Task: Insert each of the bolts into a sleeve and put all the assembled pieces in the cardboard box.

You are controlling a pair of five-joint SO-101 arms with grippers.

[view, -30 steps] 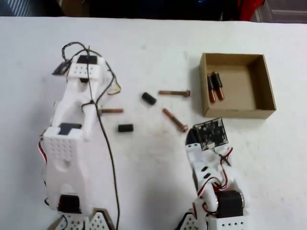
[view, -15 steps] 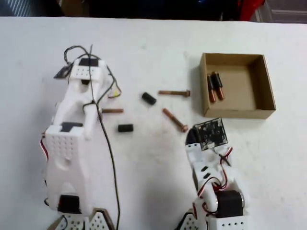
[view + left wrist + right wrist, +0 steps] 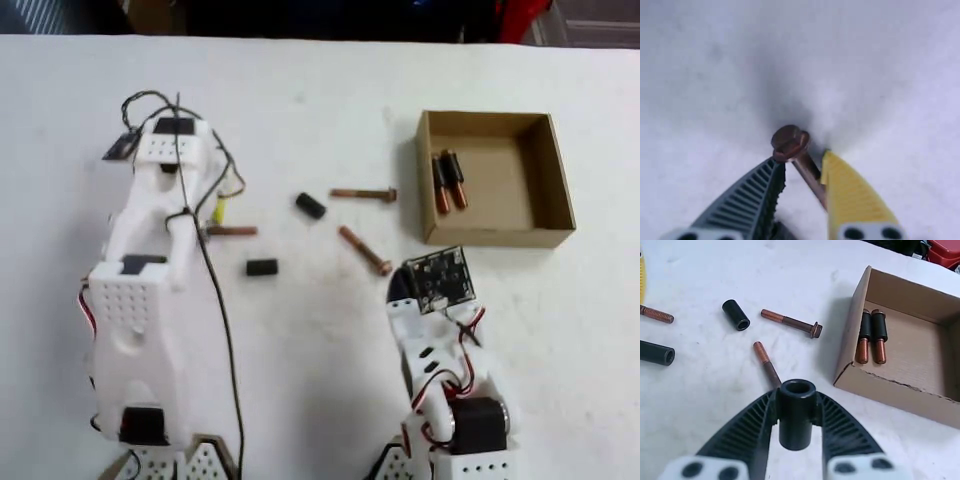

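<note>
My left gripper (image 3: 803, 159) is open over a copper bolt (image 3: 790, 141), its grey and yellow fingers not yet closed on the shank. In the high view this bolt (image 3: 236, 231) lies level at the left arm's tip (image 3: 212, 222). My right gripper (image 3: 796, 396) is shut on an upright black sleeve (image 3: 796, 425), open end up. Two loose bolts (image 3: 363, 194) (image 3: 364, 250) and two loose black sleeves (image 3: 310, 206) (image 3: 261, 268) lie mid-table. The cardboard box (image 3: 560, 190) holds two assembled pieces (image 3: 448, 181).
The right arm (image 3: 440, 350) stands at the near side, just short of the box's near-left corner. A black cable (image 3: 215, 290) trails along the left arm. The table's far edge runs behind the box.
The left arm's wrist has shifted slightly to the far left, and its yellow finger now shows beside the bolt. The right arm and the loose parts have not moved.
</note>
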